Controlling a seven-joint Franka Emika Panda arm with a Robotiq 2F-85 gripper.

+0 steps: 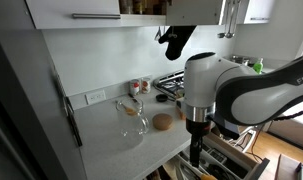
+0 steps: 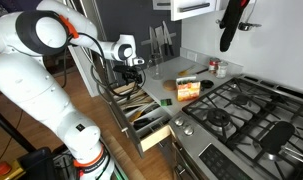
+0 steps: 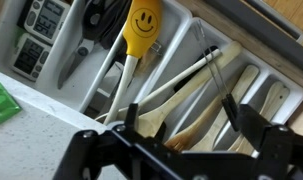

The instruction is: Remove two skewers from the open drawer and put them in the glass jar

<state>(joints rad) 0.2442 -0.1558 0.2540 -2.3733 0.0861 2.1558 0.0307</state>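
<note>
In the wrist view my gripper [image 3: 179,118] is open over the open drawer [image 3: 281,45], with its fingers wide apart and nothing between them. Thin dark rods that look like the skewers [image 3: 216,68] slant across the wooden utensils and end by the right-hand finger. I cannot tell whether they touch it. In both exterior views the gripper [image 1: 198,150] [image 2: 129,72] points down into the drawer [image 1: 231,160] [image 2: 141,112]. The clear glass jar [image 1: 131,118] stands on the counter, away from the gripper. I can make it out in the exterior view that shows the stove.
The drawer holds a yellow smiley spatula [image 3: 143,20], wooden spoons [image 3: 181,85] and dark utensils in white dividers. A brown disc [image 1: 163,122] and red-lidded spice jars [image 1: 139,87] are on the counter. A gas stove [image 2: 241,110] and a green-orange box [image 2: 188,88] are nearby.
</note>
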